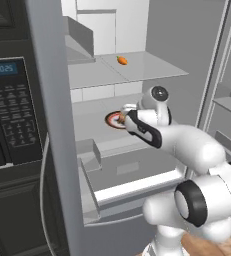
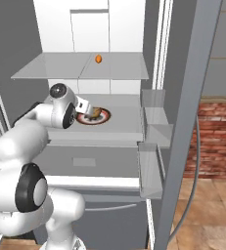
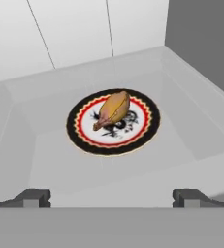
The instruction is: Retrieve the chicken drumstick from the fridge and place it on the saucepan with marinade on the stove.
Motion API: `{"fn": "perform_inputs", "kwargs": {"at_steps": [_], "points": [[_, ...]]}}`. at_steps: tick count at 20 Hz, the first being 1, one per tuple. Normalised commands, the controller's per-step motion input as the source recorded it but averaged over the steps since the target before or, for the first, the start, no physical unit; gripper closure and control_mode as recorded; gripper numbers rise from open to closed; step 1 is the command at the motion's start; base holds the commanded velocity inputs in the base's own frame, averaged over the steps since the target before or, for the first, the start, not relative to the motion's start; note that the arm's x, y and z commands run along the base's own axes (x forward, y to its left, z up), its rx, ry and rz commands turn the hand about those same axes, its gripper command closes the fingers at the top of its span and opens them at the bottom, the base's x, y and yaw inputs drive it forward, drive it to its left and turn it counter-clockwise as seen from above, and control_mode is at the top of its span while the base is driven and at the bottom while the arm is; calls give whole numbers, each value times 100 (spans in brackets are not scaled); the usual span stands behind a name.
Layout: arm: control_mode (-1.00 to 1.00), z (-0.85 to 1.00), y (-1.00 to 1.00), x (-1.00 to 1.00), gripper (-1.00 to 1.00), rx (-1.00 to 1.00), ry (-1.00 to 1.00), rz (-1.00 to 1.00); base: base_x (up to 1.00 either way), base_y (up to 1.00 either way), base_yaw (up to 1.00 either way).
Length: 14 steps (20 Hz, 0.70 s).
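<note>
Drumstick (image 3: pixel 113 109) lies untouched on the plate (image 3: pixel 147 131) in the open fridge (image 2: pixel 114 119), at twelve o'clock from the wide-open gripper (image 3: pixel 111 197); grasp and carry to the saucepan remain.

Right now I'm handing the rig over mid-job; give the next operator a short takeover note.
Gripper: open, holding nothing, inside the open fridge, aimed at the plate.
Chicken drumstick: lying on the red-rimmed plate on a middle fridge shelf, ahead of the fingertips, untouched.
A small orange item sits on the shelf above; leave it.
Done: fridge opened, arm reached in.
Left: close in, grasp the drumstick, withdraw, carry it to the saucepan on the stove.
</note>
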Motion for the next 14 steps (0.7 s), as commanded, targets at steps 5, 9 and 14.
{"fn": "perform_inputs", "kwargs": {"at_steps": [5, 9, 14], "points": [[-100, -16, 0, 19, -100, 0, 0, -8, 0, 0, 0], [-100, -9, 0, 9, -100, 2, 0, -10, 0, 0, 0], [-100, -1, 0, 0, -100, 7, 0, -3, 0, 0, 0]]}}
